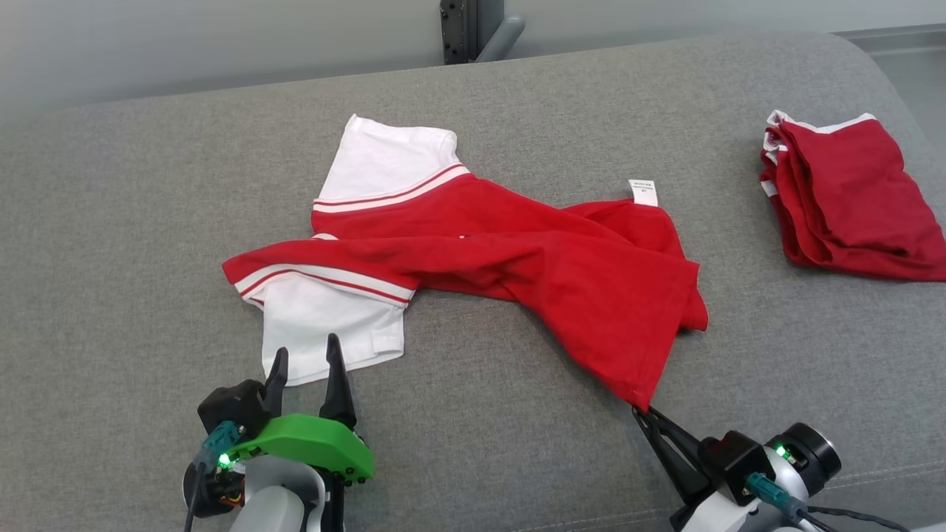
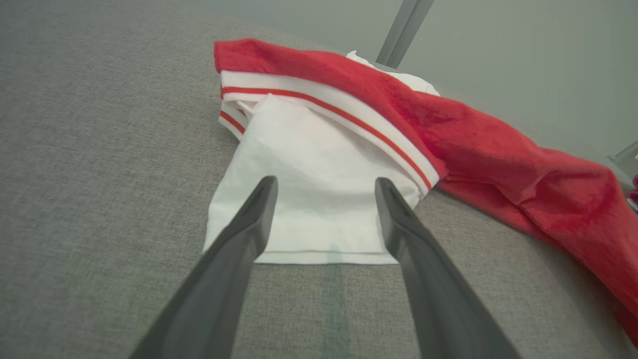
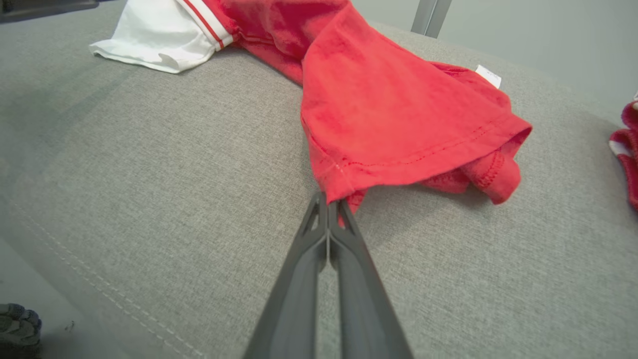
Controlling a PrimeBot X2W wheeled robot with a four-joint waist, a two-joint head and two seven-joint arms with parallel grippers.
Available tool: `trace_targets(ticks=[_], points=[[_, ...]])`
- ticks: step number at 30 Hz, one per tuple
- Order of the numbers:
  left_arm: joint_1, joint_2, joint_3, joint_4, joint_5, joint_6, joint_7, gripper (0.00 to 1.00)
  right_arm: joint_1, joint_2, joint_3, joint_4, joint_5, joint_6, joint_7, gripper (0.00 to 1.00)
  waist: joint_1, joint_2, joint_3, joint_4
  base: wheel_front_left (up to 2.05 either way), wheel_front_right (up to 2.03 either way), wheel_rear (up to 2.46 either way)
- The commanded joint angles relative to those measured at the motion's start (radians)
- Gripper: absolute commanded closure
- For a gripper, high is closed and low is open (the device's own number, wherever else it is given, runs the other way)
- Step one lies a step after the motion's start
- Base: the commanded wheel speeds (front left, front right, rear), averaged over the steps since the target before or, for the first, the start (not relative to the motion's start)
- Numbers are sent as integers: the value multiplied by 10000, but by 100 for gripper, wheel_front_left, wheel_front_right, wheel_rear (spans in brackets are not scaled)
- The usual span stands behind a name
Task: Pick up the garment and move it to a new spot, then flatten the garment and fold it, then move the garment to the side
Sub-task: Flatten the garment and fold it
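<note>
The garment (image 1: 517, 251), a red shirt with white sleeves and red-striped trim, lies crumpled across the middle of the grey padded surface (image 1: 133, 222). My left gripper (image 1: 307, 345) is open at the near white sleeve (image 2: 309, 199), its fingertips standing over the sleeve's hem, one to each side. My right gripper (image 1: 637, 410) is shut on the garment's near red hem corner (image 3: 344, 179), which is pinched at the fingertips (image 3: 326, 204). From there the red body (image 3: 389, 109) spreads away, with a white label at its far edge.
A second red garment (image 1: 850, 199) with white trim lies folded at the far right; its edge also shows in the right wrist view (image 3: 629, 149). A dark bracket with a grey post (image 1: 473, 29) stands behind the surface's far edge. The surface's front seam runs close below my right gripper.
</note>
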Motion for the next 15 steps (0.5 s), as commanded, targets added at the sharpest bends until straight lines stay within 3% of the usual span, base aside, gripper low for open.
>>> trace_targets(ticks=[1, 3, 15], points=[[144, 27, 23, 17, 41, -17, -22, 0, 130, 35, -40, 55, -15, -12, -30, 67, 0, -1, -20, -8, 0, 0, 0], [182, 27, 6, 55, 27, -28, -22, 0, 249, 94, -43, 162, -148, -12, -29, 0, 0, -1, -66, -9, 0, 0, 0], [387, 26, 191, 146, 35, -19, -22, 0, 1105, 298, -828, 50, 114, -12, -31, 0, 0, -1, -329, -78, 0, 0, 0]])
